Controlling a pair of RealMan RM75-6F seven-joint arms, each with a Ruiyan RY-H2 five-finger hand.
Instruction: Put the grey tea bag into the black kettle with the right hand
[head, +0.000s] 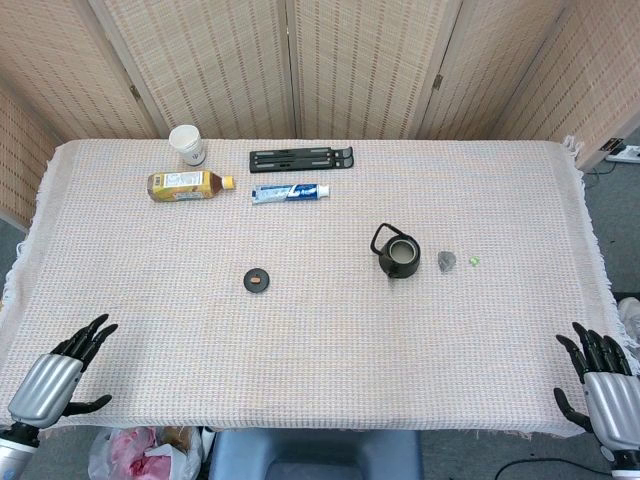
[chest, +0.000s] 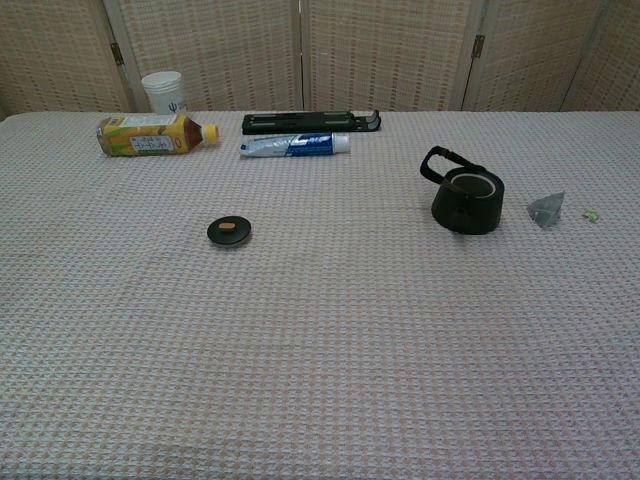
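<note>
On the right half of the tabletop (head: 320, 330), the grey tea bag (head: 447, 261) lies just beside the black kettle (head: 398, 255), on the kettle's right side, with a small green tag (head: 473, 261) a little further right. The kettle is uncovered; its lid (head: 258, 280) sits well apart to the left, so the mouth is ready to receive the bag. The handle arches up on the kettle's far-left side, away from the bag.

Your right hand (head: 605, 385) hangs at the near right edge of the tabletop, fingers spread and holding nothing, well apart from the tea bag. Your left hand (head: 55, 380) sits the same way at the near left corner, fingers apart and empty; leave it there.

The step in hand looks like the reach. Bring the right hand forward and leftward over the cloth and come down on the bag from above, not from the side, so you do not knock the kettle. The bag is small, light and soft, standing up in a peak in the chest view, so a pinch between thumb and a finger at that peak should serve better than a full grasp. Whether a string joins bag and tag is too fine to tell; lift slowly and watch that the tag does not snag on the woven cloth. Then carry the bag a short way left and release it straight over the mouth.
</note>
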